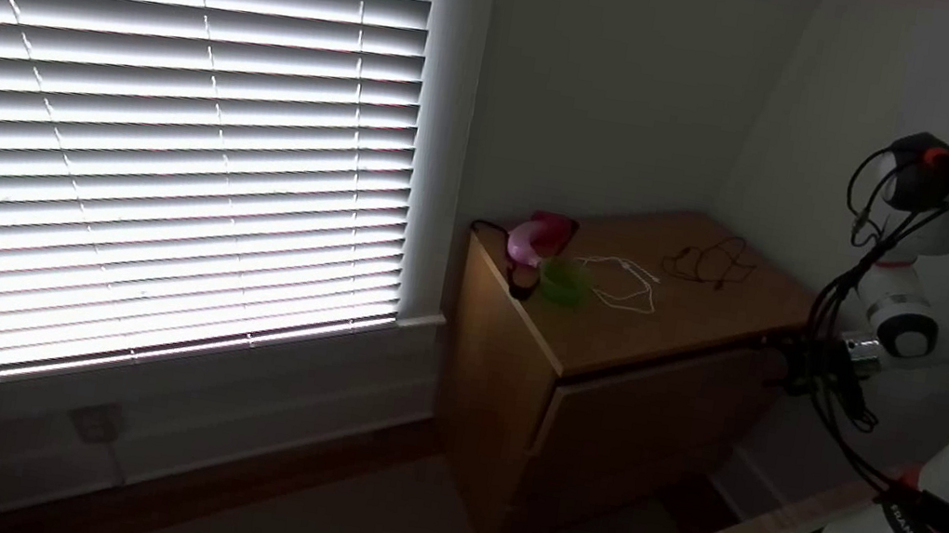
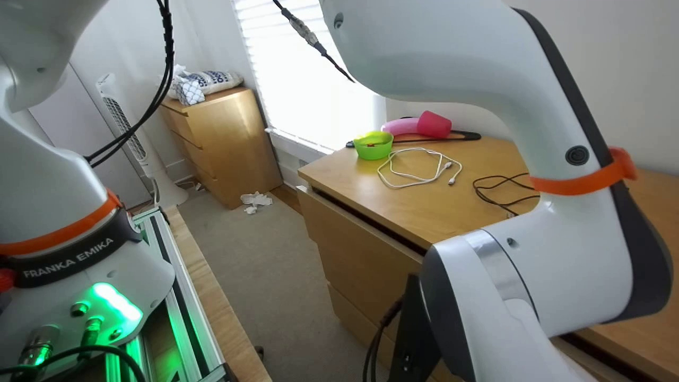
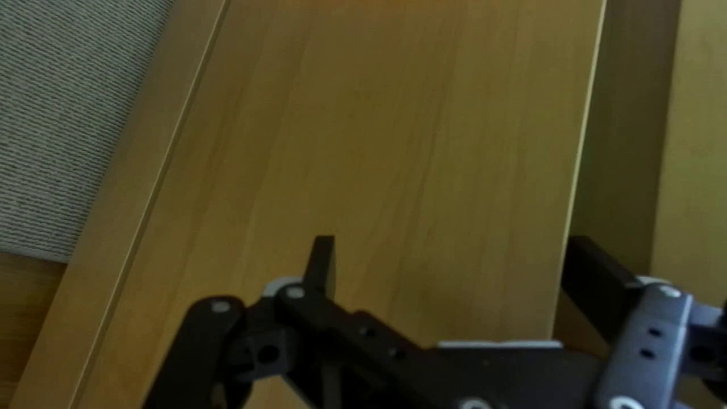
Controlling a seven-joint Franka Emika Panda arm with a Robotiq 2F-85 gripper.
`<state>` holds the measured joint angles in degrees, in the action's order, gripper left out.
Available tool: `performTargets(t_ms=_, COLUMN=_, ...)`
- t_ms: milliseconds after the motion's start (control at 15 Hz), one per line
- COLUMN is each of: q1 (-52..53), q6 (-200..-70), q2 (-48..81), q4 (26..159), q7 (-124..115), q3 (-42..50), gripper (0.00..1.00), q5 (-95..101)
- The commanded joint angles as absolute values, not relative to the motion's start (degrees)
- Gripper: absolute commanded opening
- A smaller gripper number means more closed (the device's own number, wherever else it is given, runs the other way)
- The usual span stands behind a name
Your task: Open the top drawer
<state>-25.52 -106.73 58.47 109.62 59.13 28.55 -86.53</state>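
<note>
The light-brown wooden cabinet (image 1: 493,392) shows in both exterior views (image 2: 345,172). Its top drawer (image 1: 650,415) has a plain wide wood front, also seen in an exterior view (image 2: 360,246) and the wrist view (image 3: 409,159). The front stands slightly out, with a dark gap between its upper edge and the cabinet top. My gripper (image 3: 454,250) is open in the wrist view. One finger is over the outer face; the other is at the gap behind the upper edge. In an exterior view the gripper (image 1: 785,360) is dark at the cabinet's right end. Finger contact cannot be told.
On the cabinet top lie a green bowl (image 2: 374,147), a pink cup (image 2: 435,124), a white cable (image 2: 403,183) and a black cable (image 2: 496,203). A window with blinds (image 1: 158,116) is beside the cabinet. Another cabinet (image 2: 238,143) stands farther off. The lower drawer front (image 3: 142,187) is below.
</note>
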Motion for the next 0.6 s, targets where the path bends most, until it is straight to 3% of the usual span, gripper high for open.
performTargets(t_ms=0, q1=-27.18, q6=-110.76, q2=61.06, q4=109.51, q7=57.13, q3=29.71, gripper=1.0, q5=-79.68)
performTargets(t_ms=533, q1=-30.72, q6=-112.0, q2=59.44, q4=110.17, q7=54.03, q3=30.09, gripper=1.0, q5=-70.85)
